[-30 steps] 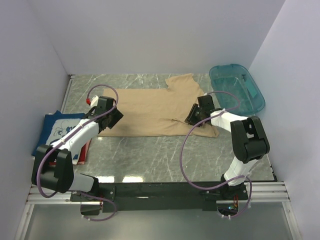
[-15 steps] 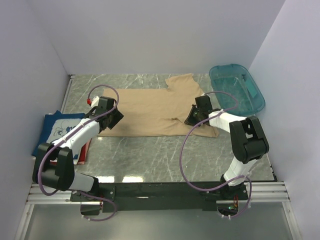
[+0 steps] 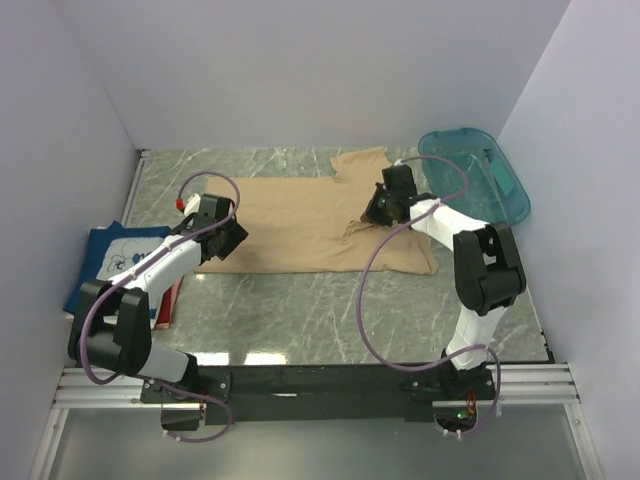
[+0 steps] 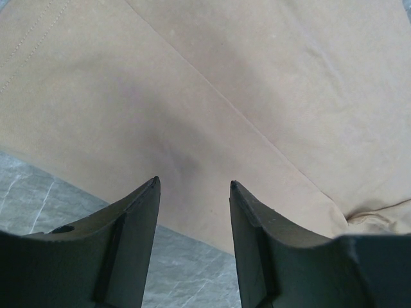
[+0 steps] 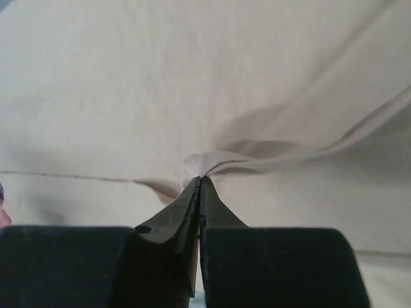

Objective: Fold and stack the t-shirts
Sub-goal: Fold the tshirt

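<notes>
The tan t-shirt (image 3: 300,220) lies spread across the middle of the table. My right gripper (image 3: 378,208) is shut on a pinched fold of the tan t-shirt (image 5: 212,160) near its right sleeve and lifts the cloth a little. My left gripper (image 3: 222,240) is open and empty, just over the shirt's near left edge (image 4: 192,167), fingers (image 4: 138,224) apart above cloth and table. The navy t-shirt with the white print (image 3: 118,258) lies folded at the left on top of the red t-shirt (image 3: 168,305), of which only an edge shows.
A teal plastic tub (image 3: 475,178) stands at the back right. The grey marble table (image 3: 320,310) is walled in by white panels on three sides. A black rail runs along the near edge.
My right gripper has moved away from me and slightly left, dragging the pinched fold of the tan t-shirt with it. The left gripper has hardly moved.
</notes>
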`<action>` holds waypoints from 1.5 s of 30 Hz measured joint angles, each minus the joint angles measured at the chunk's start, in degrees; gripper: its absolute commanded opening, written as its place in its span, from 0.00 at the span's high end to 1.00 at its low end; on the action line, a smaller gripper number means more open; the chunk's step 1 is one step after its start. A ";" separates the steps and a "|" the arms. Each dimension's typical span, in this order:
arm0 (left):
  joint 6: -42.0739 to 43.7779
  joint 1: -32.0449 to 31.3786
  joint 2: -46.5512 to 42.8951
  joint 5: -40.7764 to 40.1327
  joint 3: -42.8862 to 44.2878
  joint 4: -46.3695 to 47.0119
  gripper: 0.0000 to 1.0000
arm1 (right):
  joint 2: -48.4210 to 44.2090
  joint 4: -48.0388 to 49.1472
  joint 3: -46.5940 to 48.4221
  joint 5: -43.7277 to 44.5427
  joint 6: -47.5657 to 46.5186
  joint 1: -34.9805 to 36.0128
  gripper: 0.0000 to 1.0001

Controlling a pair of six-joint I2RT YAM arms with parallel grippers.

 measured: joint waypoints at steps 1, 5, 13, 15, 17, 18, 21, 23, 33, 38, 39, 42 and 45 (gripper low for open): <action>0.04 0.00 0.00 0.04 0.00 0.00 0.47 | 1.07 -0.44 1.77 0.02 -0.15 0.07 0.96; 0.17 0.00 -0.02 0.20 0.00 0.00 0.47 | 5.99 -2.51 8.74 -0.07 -1.11 0.22 0.95; 1.18 0.00 -0.02 0.37 0.00 -0.09 0.47 | 13.57 -5.86 15.72 -0.33 -3.10 1.40 0.95; 1.25 0.00 0.00 0.42 0.00 -0.11 0.47 | 14.67 -6.34 16.90 -0.48 -3.69 1.86 0.95; 1.25 0.00 -0.02 0.42 0.00 -0.13 0.47 | 15.19 -6.60 17.66 -0.74 -4.28 2.19 0.94; 1.25 0.00 -0.02 0.42 0.00 -0.13 0.46 | 15.37 -6.88 18.18 -0.81 -4.52 2.27 0.94; 1.25 0.00 -0.02 0.42 -0.02 -0.13 0.46 | 15.47 -6.86 19.34 -1.38 -5.25 2.43 0.92; 1.25 0.00 -0.02 0.39 -0.04 -0.13 0.46 | 15.47 -6.80 19.98 -1.77 -5.84 2.47 0.93; 1.25 0.00 -0.02 0.37 -1.11 -0.13 0.43 | 16.46 -6.03 21.14 -3.89 -7.61 2.58 0.65; 1.40 1.16 0.04 0.59 -1.36 0.00 0.44 | 16.41 -5.90 21.03 -5.05 -8.61 2.56 0.50; 1.40 1.73 0.11 0.70 -1.42 0.13 0.45 | 16.11 -5.62 20.55 -4.98 -8.59 2.56 0.48; 1.46 3.74 0.59 1.55 -1.64 1.16 0.45 | 12.02 -4.74 14.97 -3.72 -8.20 2.51 0.46; 1.62 5.27 1.53 1.70 -1.64 2.38 0.46 | 3.80 -5.05 6.64 -1.77 -6.80 1.81 0.46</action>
